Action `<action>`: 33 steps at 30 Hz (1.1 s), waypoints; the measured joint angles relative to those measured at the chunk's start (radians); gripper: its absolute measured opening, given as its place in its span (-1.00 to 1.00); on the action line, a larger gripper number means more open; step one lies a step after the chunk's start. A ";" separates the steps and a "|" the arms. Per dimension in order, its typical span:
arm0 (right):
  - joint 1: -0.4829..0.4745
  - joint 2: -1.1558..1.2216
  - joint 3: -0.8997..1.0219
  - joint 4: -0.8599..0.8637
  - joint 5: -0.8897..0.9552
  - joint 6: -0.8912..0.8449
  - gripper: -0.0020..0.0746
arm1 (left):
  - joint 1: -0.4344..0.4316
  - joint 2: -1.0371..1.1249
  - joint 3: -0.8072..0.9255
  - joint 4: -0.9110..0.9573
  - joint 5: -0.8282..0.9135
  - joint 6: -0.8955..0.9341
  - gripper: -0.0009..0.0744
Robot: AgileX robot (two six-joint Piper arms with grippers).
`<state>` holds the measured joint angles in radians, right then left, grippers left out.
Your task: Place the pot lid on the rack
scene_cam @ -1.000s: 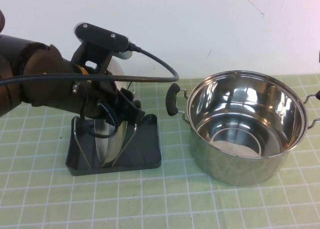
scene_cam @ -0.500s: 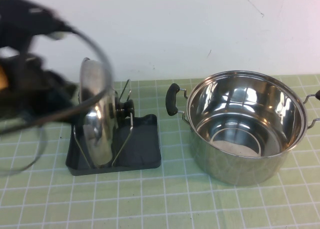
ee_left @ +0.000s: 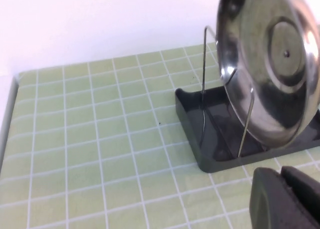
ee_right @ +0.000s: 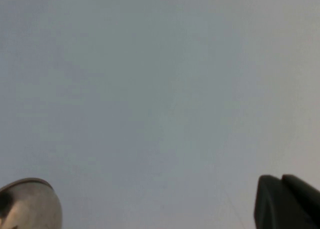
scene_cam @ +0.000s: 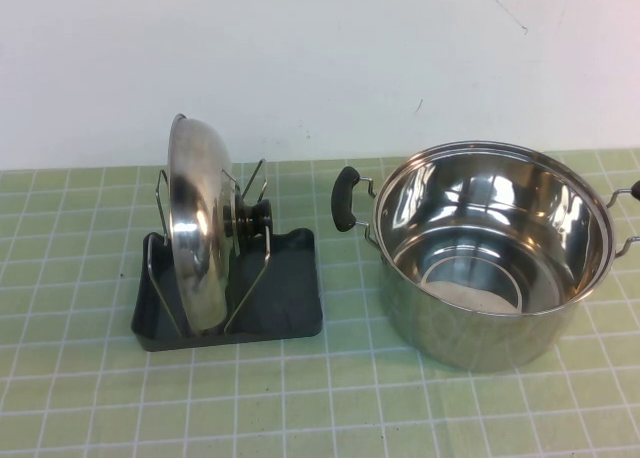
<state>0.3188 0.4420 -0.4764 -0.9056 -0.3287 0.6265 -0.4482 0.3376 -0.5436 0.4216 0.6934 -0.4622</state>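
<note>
The pot lid [scene_cam: 198, 228] stands upright on edge in the rack [scene_cam: 290, 298], held between the wire prongs, with its black knob [scene_cam: 255, 220] facing the pot. No gripper touches it. Neither arm shows in the high view. In the left wrist view my left gripper [ee_left: 281, 173] is shut and empty, low over the mat and a short way from the rack [ee_left: 210, 134] and the lid's underside [ee_left: 272, 64]. My right gripper [ee_right: 281, 179] is shut and empty, facing the bare wall.
The deep steel pot [scene_cam: 490, 248] with black side handles stands open on the green checked mat [scene_cam: 330, 398], to the right of the rack. A white wall runs behind the table. A shiny steel edge [ee_right: 30, 204] shows in the right wrist view.
My left arm has let go of the lid and drawn away to the left, out of the high view. The lid stays standing in the rack. The pot has not moved.
</note>
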 joint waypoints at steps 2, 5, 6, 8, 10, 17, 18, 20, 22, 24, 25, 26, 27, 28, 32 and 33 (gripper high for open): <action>0.000 -0.001 0.010 -0.004 -0.016 0.011 -0.95 | 0.000 -0.073 0.054 0.007 0.000 -0.019 -0.97; 0.000 -0.001 0.016 -0.008 -0.011 0.025 -0.95 | 0.000 -0.170 0.119 0.009 0.000 -0.026 -0.97; 0.000 -0.001 0.017 -0.008 -0.002 0.026 -0.95 | 0.000 -0.187 0.135 0.012 0.000 -0.028 -0.97; 0.000 -0.001 0.017 -0.010 0.016 0.029 -0.95 | 0.000 -0.220 0.162 0.012 0.000 -0.030 -0.97; 0.000 -0.001 0.017 -0.015 0.032 0.031 -0.95 | 0.000 -0.235 0.181 0.012 -0.002 -0.032 -0.97; 0.000 -0.002 0.017 -0.027 0.062 0.031 -0.95 | 0.000 -0.235 0.195 0.012 -0.012 -0.036 -0.97; 0.000 -0.002 0.017 -0.027 0.062 0.031 -0.95 | 0.000 -0.235 0.195 0.012 -0.012 -0.036 -0.97; 0.000 -0.002 0.017 -0.027 0.065 0.031 -0.95 | 0.000 -0.235 0.195 0.012 -0.012 -0.036 -0.97; 0.000 -0.002 0.017 -0.027 0.066 0.031 -0.95 | 0.000 -0.235 0.195 0.012 -0.013 -0.036 -0.97; 0.000 -0.002 0.017 -0.029 0.066 0.031 -0.95 | 0.000 -0.235 0.195 0.012 -0.013 -0.036 -0.97; 0.000 -0.002 0.017 -0.031 0.066 0.031 -0.95 | 0.000 -0.235 0.195 0.012 -0.013 -0.036 -0.97; 0.000 -0.002 0.017 -0.035 0.066 0.031 -0.95 | 0.000 -0.235 0.195 0.012 -0.013 -0.036 -0.97; 0.000 -0.002 0.017 -0.038 0.066 0.031 -0.95 | 0.000 -0.235 0.195 0.012 -0.013 -0.036 -0.97; 0.000 -0.002 0.017 -0.038 0.066 0.031 -0.95 | 0.000 -0.235 0.195 0.012 -0.013 -0.036 -0.97; 0.000 -0.002 0.019 -0.060 0.066 0.031 -0.95 | 0.000 -0.235 0.195 0.012 -0.013 -0.036 -0.97; 0.000 -0.004 0.025 -0.045 0.075 0.031 -0.95 | 0.000 -0.235 0.195 0.012 -0.013 -0.036 -0.97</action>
<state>0.3188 0.4383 -0.4510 -0.9511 -0.2538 0.6578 -0.4482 0.1026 -0.3484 0.4337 0.6803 -0.4979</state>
